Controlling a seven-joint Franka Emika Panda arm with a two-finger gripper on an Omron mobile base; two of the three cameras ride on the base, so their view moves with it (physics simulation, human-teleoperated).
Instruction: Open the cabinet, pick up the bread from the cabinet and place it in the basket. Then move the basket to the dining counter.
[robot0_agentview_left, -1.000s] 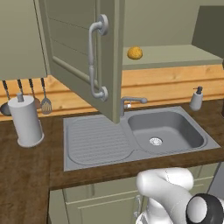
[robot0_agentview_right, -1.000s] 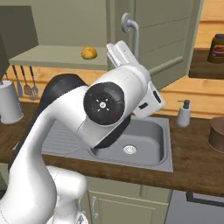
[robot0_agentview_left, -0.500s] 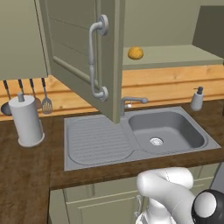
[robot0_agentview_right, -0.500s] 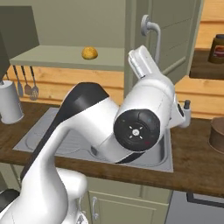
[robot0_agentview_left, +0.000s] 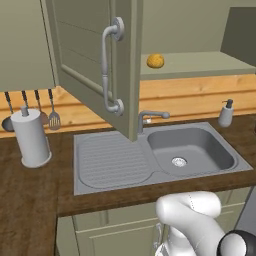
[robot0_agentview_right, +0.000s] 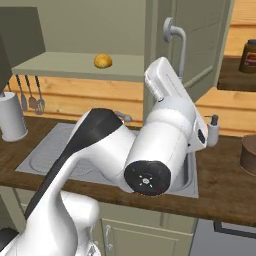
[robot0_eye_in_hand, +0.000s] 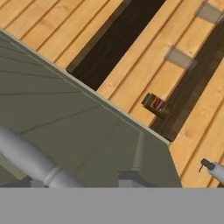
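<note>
The bread (robot0_agentview_left: 155, 61), a small round golden-orange bun, sits on the olive-grey shelf (robot0_agentview_left: 200, 64) inside the cabinet (robot0_agentview_left: 95, 65), well back from the shelf's front edge; in the right base view it lies at (robot0_agentview_right: 103, 61). The cabinet door (robot0_agentview_right: 200, 45) stands swung out over the sink, edge-on in the left base view, with its long curved grey handle (robot0_agentview_left: 109, 70) facing the camera's left. In the right base view the handle of the other, right-hand door arches just above the white gripper (robot0_agentview_right: 172, 107), which reaches up toward the door. The hand view looks along the door's recessed panel (robot0_eye_in_hand: 74, 127) with the grey bar of the handle (robot0_eye_in_hand: 30, 159) running across the lower left, very close to the camera. No fingertips show clearly there, so whether the fingers are apart or together cannot be told.

Below the cabinet a grey sink (robot0_agentview_left: 190, 150) with a ribbed drainboard (robot0_agentview_left: 110, 162) is set in the dark wood countertop (robot0_agentview_left: 25, 200). A grey faucet (robot0_agentview_left: 150, 117) stands behind the basin, and a white soap dispenser (robot0_agentview_left: 226, 113) stands at the right rear corner. A paper towel roll (robot0_agentview_left: 31, 137) stands on the counter to the left, with utensils (robot0_agentview_left: 37, 107) hanging on the light wood backsplash behind it. At the right edge of the right base view a brown cylindrical basket (robot0_agentview_right: 248, 155) stands on the counter, and a dark jar (robot0_agentview_right: 248, 56) sits on a shelf above it.
</note>
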